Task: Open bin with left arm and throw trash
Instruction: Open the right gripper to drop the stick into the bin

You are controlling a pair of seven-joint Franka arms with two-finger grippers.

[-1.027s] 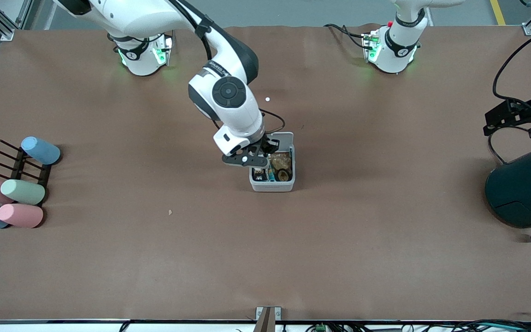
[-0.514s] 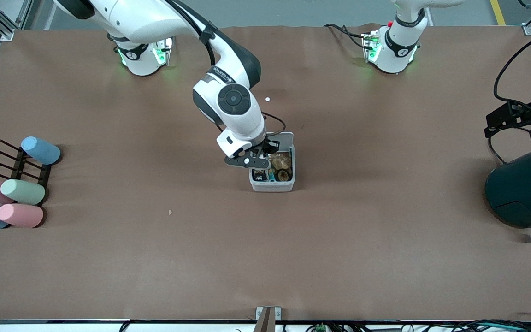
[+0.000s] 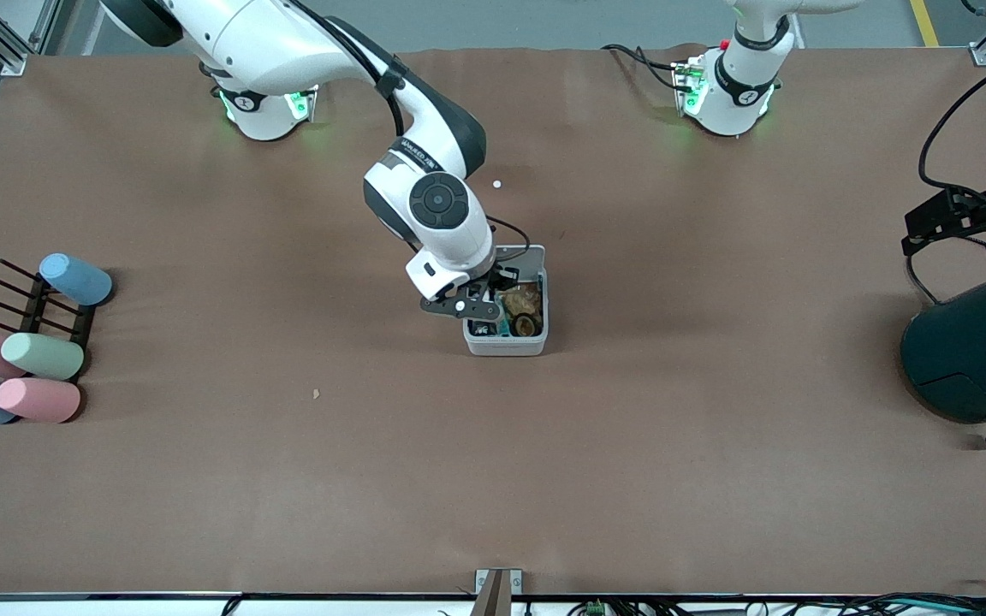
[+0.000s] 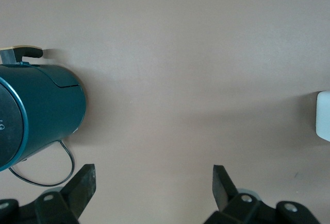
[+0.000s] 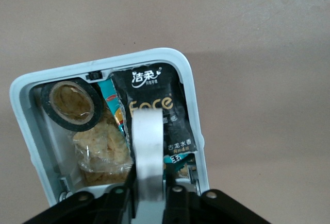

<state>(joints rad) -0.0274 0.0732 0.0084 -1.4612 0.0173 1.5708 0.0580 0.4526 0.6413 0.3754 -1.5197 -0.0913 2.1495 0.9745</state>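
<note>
Two arms, one open bin: from the front view I see the right gripper (image 3: pixel 480 312) low over the bin (image 3: pixel 506 346) mid-table, its lid (image 3: pixel 523 257) up.

Left wrist view: the left gripper (image 4: pixel 152 175) waits, fingers spread wide, over the table beside the teal container (image 4: pixel 41 110).

Right wrist view: its fingers pinch a pale strip (image 5: pixel 148 147) above the snack packet (image 5: pixel 154 105) and tape ring (image 5: pixel 69 103) in the bin.

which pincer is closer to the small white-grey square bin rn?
Right. The right pincer is directly over the small white-grey square plastic bin; the left pincer, open, is off at the left arm's end, by the dark teal round container.
</note>
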